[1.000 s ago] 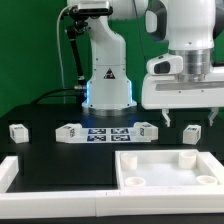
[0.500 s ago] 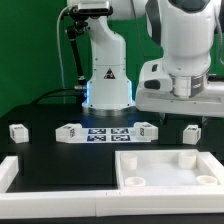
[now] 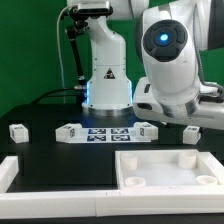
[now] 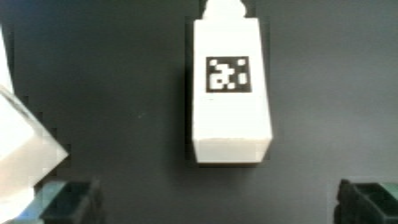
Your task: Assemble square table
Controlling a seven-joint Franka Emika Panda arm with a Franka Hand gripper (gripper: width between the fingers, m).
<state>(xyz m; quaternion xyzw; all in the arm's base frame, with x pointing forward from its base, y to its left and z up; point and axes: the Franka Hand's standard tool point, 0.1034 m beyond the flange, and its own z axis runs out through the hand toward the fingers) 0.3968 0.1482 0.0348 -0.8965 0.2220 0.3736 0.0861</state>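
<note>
A white table leg (image 4: 231,90), a long block with a black-and-white tag (image 4: 228,73), lies flat on the black table (image 4: 107,80). It sits just ahead of the gripper (image 4: 210,203), in line with the gap between the fingers and untouched. The two dark fingertips (image 4: 63,200) are spread wide with nothing between them.

In the exterior view the arm's bulk hides the gripper. The square tabletop (image 3: 170,172), a white rimmed slab with round sockets, lies near the arm's hand, on the camera's side. Tagged legs form a row from the right-end leg (image 3: 190,133) beside the hand to the left-end leg (image 3: 16,131) well away. The wrist view shows the right-end one. The marker board (image 3: 108,136) lies mid-row. A white border bar (image 3: 12,170) lies farthest off.
</note>
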